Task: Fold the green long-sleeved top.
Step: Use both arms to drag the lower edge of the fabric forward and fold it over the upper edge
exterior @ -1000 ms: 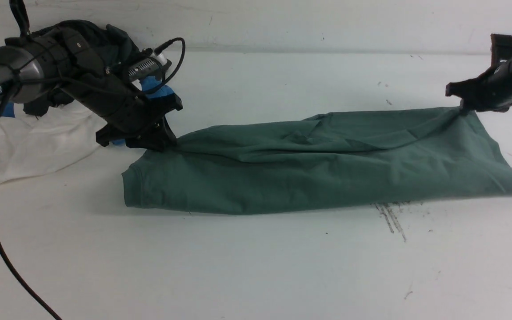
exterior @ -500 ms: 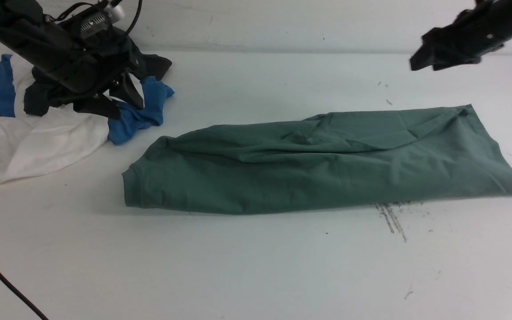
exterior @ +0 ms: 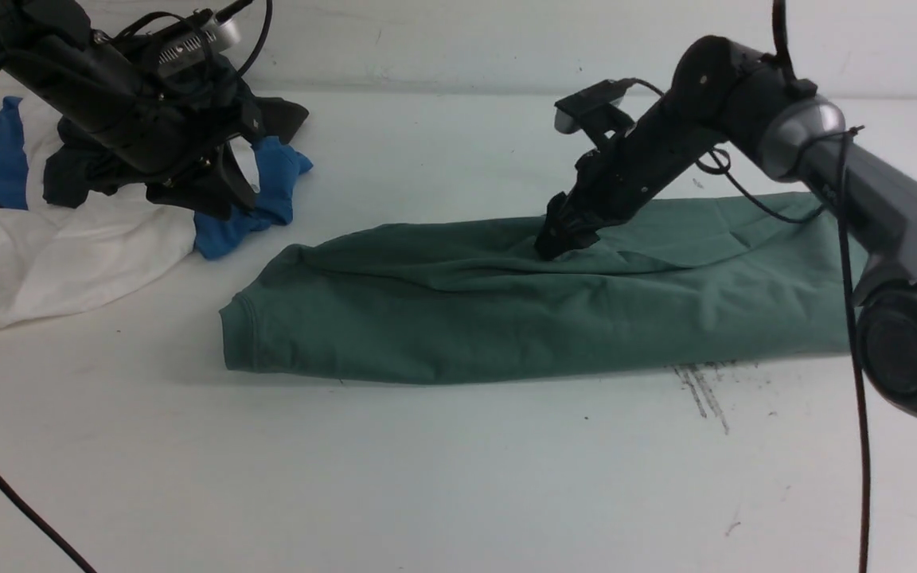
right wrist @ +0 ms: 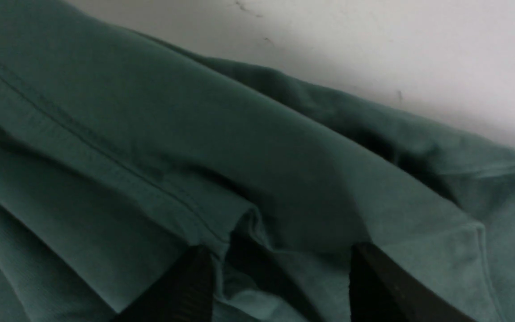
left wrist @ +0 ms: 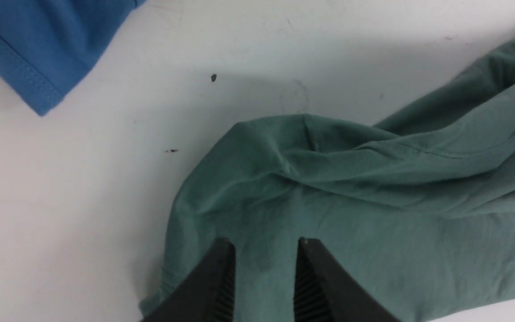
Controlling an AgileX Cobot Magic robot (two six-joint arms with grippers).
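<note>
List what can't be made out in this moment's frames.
- Right end of the green top: in the front view it is hidden behind the right arm.
- The clothes pile: in the front view it is partly covered by the left arm and cut off by the left edge.

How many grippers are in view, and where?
2. The left gripper hangs open above the clothes pile at far left; the right gripper is down midway along the green top, jaws open astride a fold.
</note>
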